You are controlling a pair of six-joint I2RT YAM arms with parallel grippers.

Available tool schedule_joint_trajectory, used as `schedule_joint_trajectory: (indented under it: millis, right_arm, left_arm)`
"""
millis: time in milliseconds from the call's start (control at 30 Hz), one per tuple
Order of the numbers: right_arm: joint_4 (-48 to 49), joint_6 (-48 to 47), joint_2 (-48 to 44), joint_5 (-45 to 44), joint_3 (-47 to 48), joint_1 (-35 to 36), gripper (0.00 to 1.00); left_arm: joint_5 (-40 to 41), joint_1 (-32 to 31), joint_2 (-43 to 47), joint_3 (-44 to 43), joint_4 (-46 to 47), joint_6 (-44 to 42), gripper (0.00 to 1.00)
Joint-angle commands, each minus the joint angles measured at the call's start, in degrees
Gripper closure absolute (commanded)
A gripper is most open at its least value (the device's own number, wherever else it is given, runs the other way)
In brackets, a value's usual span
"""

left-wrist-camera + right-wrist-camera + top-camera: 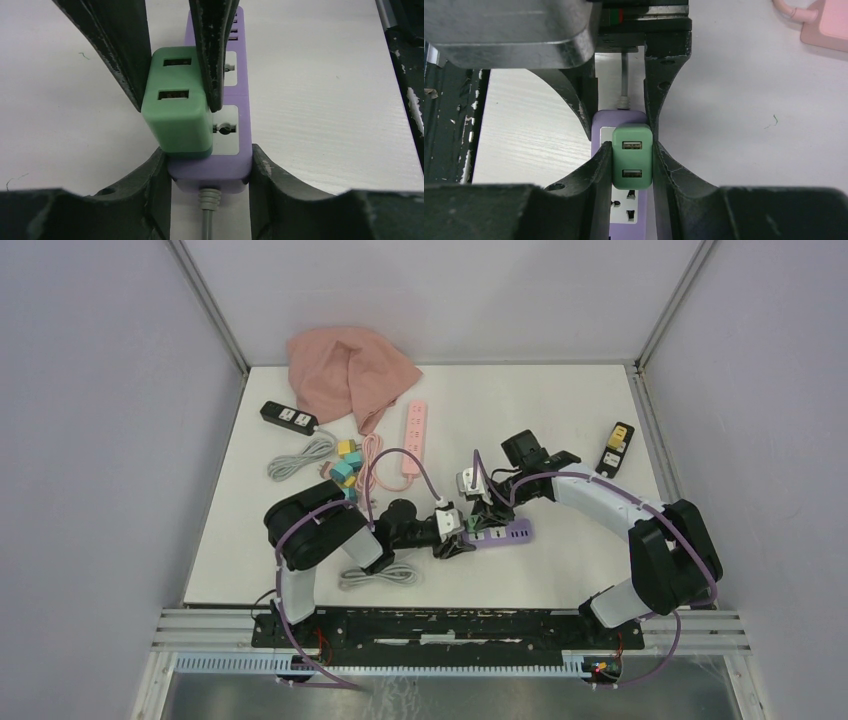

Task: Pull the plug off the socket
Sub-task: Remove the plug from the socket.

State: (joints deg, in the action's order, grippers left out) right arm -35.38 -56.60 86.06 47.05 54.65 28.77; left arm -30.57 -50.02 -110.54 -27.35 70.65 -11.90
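A purple power strip [508,533] lies on the white table near the front middle, its grey cord leading left. A green two-port USB plug [177,115] sits on its socket face at the cord end, and also shows in the right wrist view [632,156]. My left gripper [209,167] is shut on the cord end of the purple strip [235,150], one finger on each side. My right gripper [632,165] comes from above and is shut on the green plug's two sides. In the top view both grippers [455,540] [487,515] meet over the strip.
A pink power strip [414,437] and its cord lie behind. A pink cloth [350,375] is at the back left, with a black strip [288,417], grey cables [300,457] and small coloured plugs [345,465]. A black-yellow adapter [615,447] lies at the right.
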Motion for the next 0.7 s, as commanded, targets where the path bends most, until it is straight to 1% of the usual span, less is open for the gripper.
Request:
schedule_joint_trajectory:
  millis: [0,67,100,167,267,367,433,467,500,567,633,667]
  right_arm:
    - [1.0,0.1,-2.0,3.4,2.3,0.0,1.0]
    - [0.7,-0.5,-1.6,3.8,2.1,-0.1,1.0]
    - [0.1,-0.9,-1.4,4.6,2.0,-0.1,1.0]
    - [-2.5,-3.8,-0.9,6.7,2.3,0.0,1.0]
    - [-1.9,-2.1,-1.1,8.4,2.3,0.6,1.0]
    - [4.5,5.3,-0.8,6.8,2.1,1.3,1.0]
    - [9.6,12.4,-0.5,3.5,2.1,1.2,1.0]
    - [10.9,14.6,-0.4,2.1,2.3,1.1,1.0]
    - [11.0,14.8,-0.3,1.3,2.6,0.6,1.0]
    - [9.1,12.3,-0.8,0.6,2.9,-0.6,1.0]
    - [5.3,7.5,-1.5,1.2,3.1,-2.2,1.0]
    - [2.1,3.6,-1.9,1.7,3.4,-3.0,1.0]
  left_arm:
    - [-0.6,-0.1,0.2,-2.1,-3.5,-0.9,0.76]
    - [-0.7,0.1,0.3,-2.2,-3.6,-0.8,0.91]
    - [-0.6,0.1,0.4,-2.1,-3.4,-0.7,0.96]
    - [-0.7,0.5,0.6,-1.6,-2.3,-0.1,0.97]
    - [-1.0,0.6,0.5,-1.4,-1.6,0.2,0.97]
    - [-1.7,0.7,0.4,-2.0,-2.8,0.3,0.97]
    - [-2.1,0.7,0.5,-2.3,-3.5,0.3,0.97]
    - [-2.2,0.7,0.5,-2.3,-3.5,0.3,0.97]
    - [-2.3,0.7,0.6,-2.2,-3.6,0.3,0.97]
    - [-2.4,0.7,0.6,-2.2,-3.5,0.3,0.97]
    - [-2.8,0.9,0.8,-2.2,-3.6,0.5,0.97]
    - [-3.1,1.0,0.7,-2.2,-3.5,0.7,0.97]
